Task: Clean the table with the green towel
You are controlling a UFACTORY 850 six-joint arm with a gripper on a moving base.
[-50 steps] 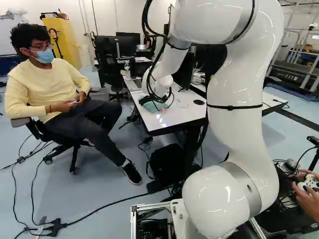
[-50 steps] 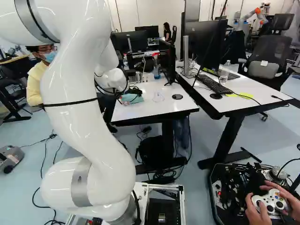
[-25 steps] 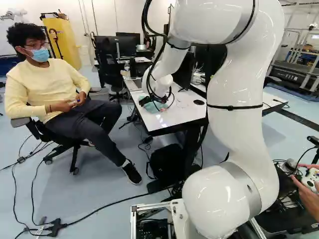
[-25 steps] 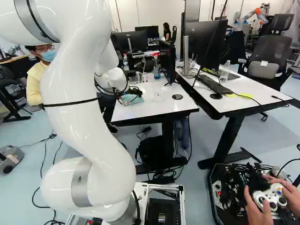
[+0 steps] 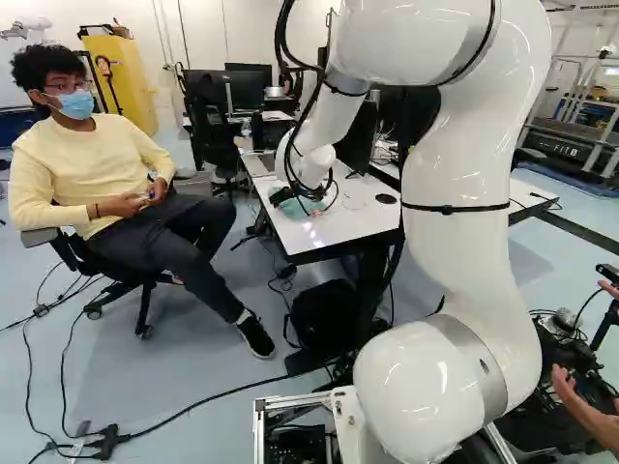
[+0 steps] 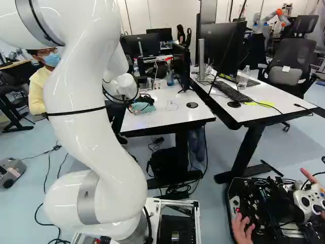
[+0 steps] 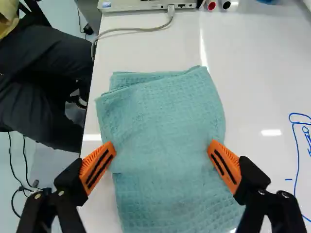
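In the left base view the gripper (image 5: 282, 196) is over the near end of the white table (image 5: 334, 229), with part of the green towel (image 5: 292, 209) showing below it. The wrist view has the gripper (image 7: 162, 162) wide open, its orange pads above the two side edges of the folded towel (image 7: 160, 116). Whether the fingertips touch the cloth I cannot tell. Blue marker lines (image 7: 297, 155) are drawn on the tabletop (image 7: 252, 87) beside the towel.
A device with a cable (image 7: 146, 5) and markers (image 7: 218, 5) lie beyond the towel. A seated person (image 5: 97, 184) is close beside the table. Monitor (image 6: 221, 48) and keyboard (image 6: 232, 91) stand on the adjoining table. Another robot (image 6: 271, 18) is far back.
Compared with a second ago, the gripper has shifted slightly at the towel, mostly within the first half second. The base has not moved. Hands at the right have let go of the game controller.
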